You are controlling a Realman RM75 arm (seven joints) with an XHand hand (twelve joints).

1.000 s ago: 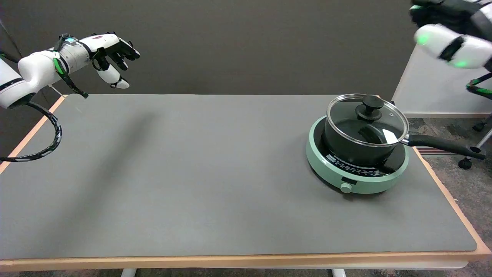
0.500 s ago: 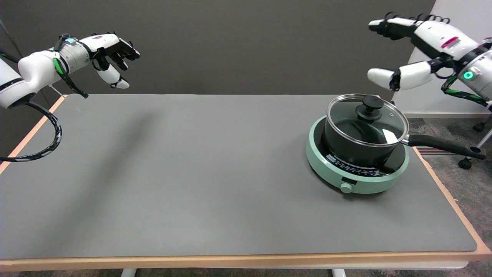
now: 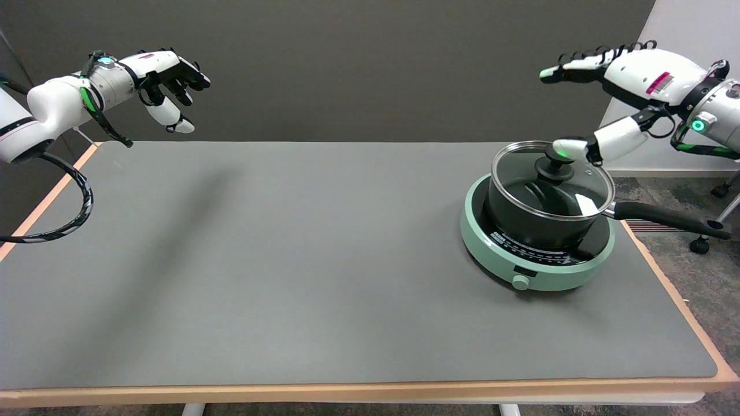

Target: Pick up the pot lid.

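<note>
A glass pot lid [image 3: 552, 180] with a black knob [image 3: 554, 164] sits on a black saucepan [image 3: 540, 222]. The saucepan stands on a round green cooktop [image 3: 535, 263] at the table's right end. My right hand [image 3: 618, 95] hovers above and to the right of the lid, open, with its fingers spread. Its thumb tip [image 3: 569, 148] is at the top of the knob; whether it touches I cannot tell. The other fingers [image 3: 578, 60] reach out well above the lid.
The saucepan's long black handle [image 3: 665, 218] sticks out right past the table edge. The grey table mat [image 3: 289, 260] stretches left of the cooktop. The idle left hand [image 3: 165, 78] hangs in the air at the upper left. Chair wheels [image 3: 708, 242] stand on the floor at right.
My right hand has come down and leftward from the upper right corner. Its thumb has dropped from above the pot to the lid's knob. The lid and pot have not moved.
</note>
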